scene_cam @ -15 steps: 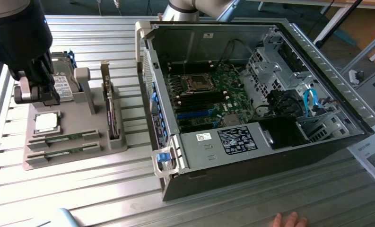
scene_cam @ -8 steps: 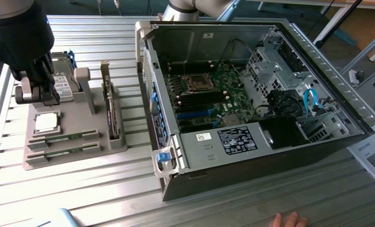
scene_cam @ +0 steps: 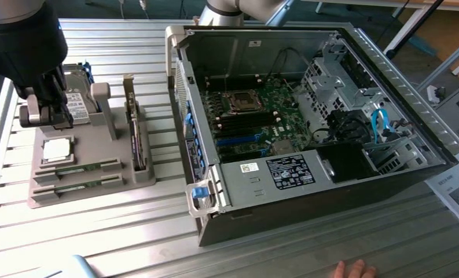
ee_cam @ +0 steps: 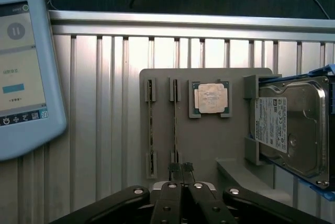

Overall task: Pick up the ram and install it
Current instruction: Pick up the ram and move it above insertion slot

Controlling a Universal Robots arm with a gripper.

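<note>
Exterior view: the arm hangs over the grey holder, at nine o'clock from the computer case — the ram sits slotted there. Wrist view: the gripper has its fingers pressed together, empty — just beyond one end of the ram.

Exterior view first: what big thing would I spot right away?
The big open computer case with its green motherboard takes up the exterior view's right. On that view's left sits a grey holder with two ram sticks, a shiny processor chip and a hard drive; the gripper hangs above it.
</note>
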